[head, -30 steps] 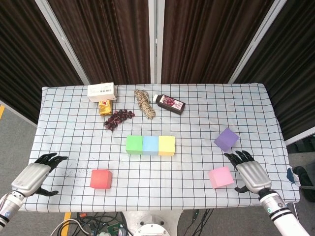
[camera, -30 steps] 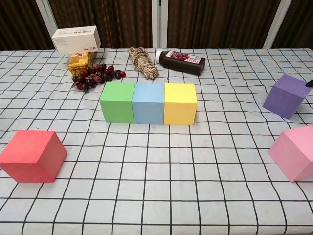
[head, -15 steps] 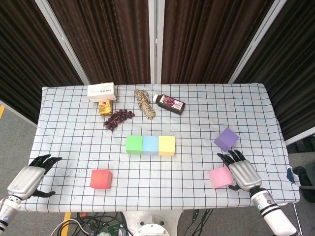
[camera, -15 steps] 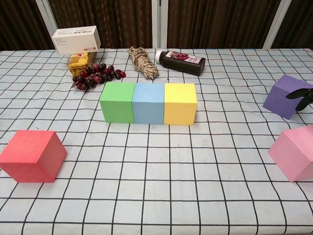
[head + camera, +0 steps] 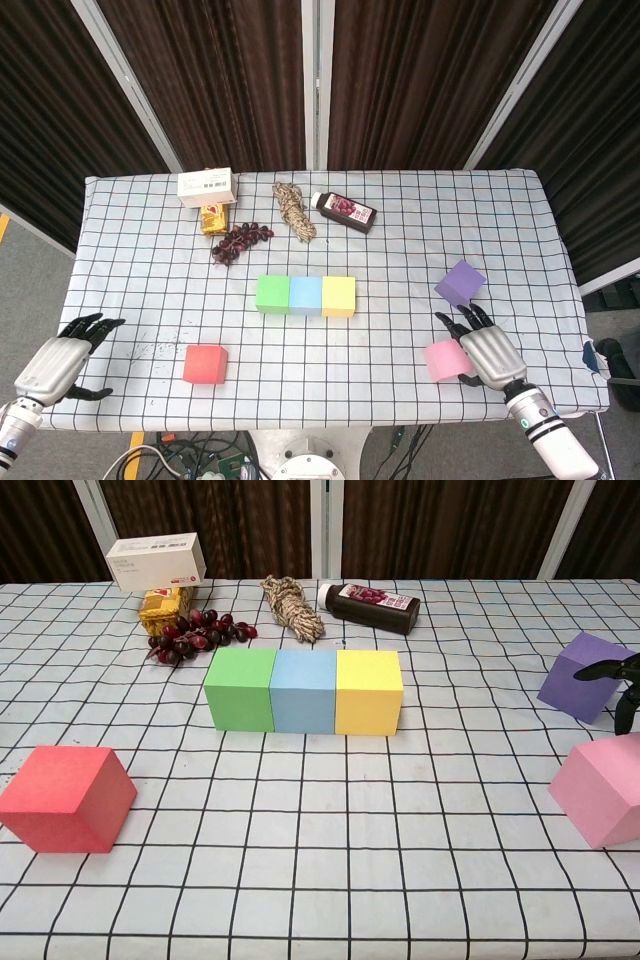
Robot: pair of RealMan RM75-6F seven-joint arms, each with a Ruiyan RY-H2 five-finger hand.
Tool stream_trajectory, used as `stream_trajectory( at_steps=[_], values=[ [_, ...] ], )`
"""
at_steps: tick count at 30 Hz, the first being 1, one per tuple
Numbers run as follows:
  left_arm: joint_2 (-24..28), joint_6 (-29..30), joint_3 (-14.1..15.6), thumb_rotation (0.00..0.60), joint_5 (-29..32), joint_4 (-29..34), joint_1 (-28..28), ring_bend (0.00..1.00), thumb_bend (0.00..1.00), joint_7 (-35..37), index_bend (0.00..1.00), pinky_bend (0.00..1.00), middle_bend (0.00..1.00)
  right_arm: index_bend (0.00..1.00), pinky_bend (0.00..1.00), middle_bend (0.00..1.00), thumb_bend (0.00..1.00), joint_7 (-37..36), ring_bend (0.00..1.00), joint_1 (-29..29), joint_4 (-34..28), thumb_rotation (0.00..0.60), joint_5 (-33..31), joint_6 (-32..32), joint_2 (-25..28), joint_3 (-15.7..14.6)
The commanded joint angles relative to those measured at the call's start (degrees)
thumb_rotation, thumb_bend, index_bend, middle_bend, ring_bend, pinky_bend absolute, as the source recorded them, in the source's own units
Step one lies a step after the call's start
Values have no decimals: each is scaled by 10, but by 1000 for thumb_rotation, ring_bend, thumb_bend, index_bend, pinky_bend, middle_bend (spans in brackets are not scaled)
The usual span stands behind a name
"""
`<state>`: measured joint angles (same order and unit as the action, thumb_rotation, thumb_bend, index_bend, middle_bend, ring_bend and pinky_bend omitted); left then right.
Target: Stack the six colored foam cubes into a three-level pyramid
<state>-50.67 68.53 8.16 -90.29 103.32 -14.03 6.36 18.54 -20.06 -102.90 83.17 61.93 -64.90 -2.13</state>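
Note:
Green (image 5: 272, 294), blue (image 5: 305, 295) and yellow (image 5: 338, 296) cubes sit touching in a row at mid-table; the chest view shows the same green (image 5: 241, 688), blue (image 5: 303, 691) and yellow (image 5: 368, 691) cubes. A red cube (image 5: 205, 364) (image 5: 65, 798) lies alone front left. The pink cube (image 5: 438, 361) (image 5: 600, 790) rests front right, and the purple cube (image 5: 460, 283) (image 5: 583, 677) sits behind it. My right hand (image 5: 485, 350) lies over the pink cube's right side with fingers spread, holding nothing; the chest view shows only its dark fingertips (image 5: 608, 670). My left hand (image 5: 55, 362) hovers open at the table's left front corner.
Along the back lie a white box (image 5: 206, 185), a yellow packet (image 5: 214, 218), dark grapes (image 5: 240, 240), a rope bundle (image 5: 294, 210) and a dark bottle (image 5: 345, 211). The checked tablecloth (image 5: 400, 250) ends just past both hands.
My right hand has slid left until it overlaps the pink cube's right side. My left hand has drawn back a little toward the left front corner. No cube has moved.

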Motion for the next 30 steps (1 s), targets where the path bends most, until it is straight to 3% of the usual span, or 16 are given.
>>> stream_trajectory(
  at_steps=[1, 8, 14, 18, 24, 30],
  values=[
    [1, 0, -1, 600, 0, 0, 1, 39, 0, 2, 104, 92, 124, 0, 0, 459, 89, -4, 94, 3, 3, 600, 6, 7, -4, 0],
    [9, 0, -2, 600, -3, 2, 3, 39, 0, 15, 105, 92, 124, 0, 0, 486, 91, -47, 110, -3, -25, 600, 18, 13, 25, 10],
    [9, 6, -5, 600, -7, 1, 5, 39, 0, 12, 104, 91, 124, 0, 0, 519, 91, -37, 138, -16, -100, 600, -1, 45, 63, 58],
    [5, 0, -5, 600, -7, 0, 4, 39, 0, 3, 105, 92, 124, 0, 0, 529, 91, 7, 148, -38, -167, 600, -57, 50, 89, 104],
    [-12, 2, -9, 600, -19, 6, 3, 39, 0, -9, 104, 92, 124, 0, 0, 531, 92, 89, 156, -81, -226, 600, -151, 73, 83, 168],
    [-54, -18, -11, 600, -30, 5, -8, 39, 0, -26, 104, 92, 124, 0, 0, 532, 91, 156, 157, -142, -234, 600, -242, 54, 53, 191]
  ],
)
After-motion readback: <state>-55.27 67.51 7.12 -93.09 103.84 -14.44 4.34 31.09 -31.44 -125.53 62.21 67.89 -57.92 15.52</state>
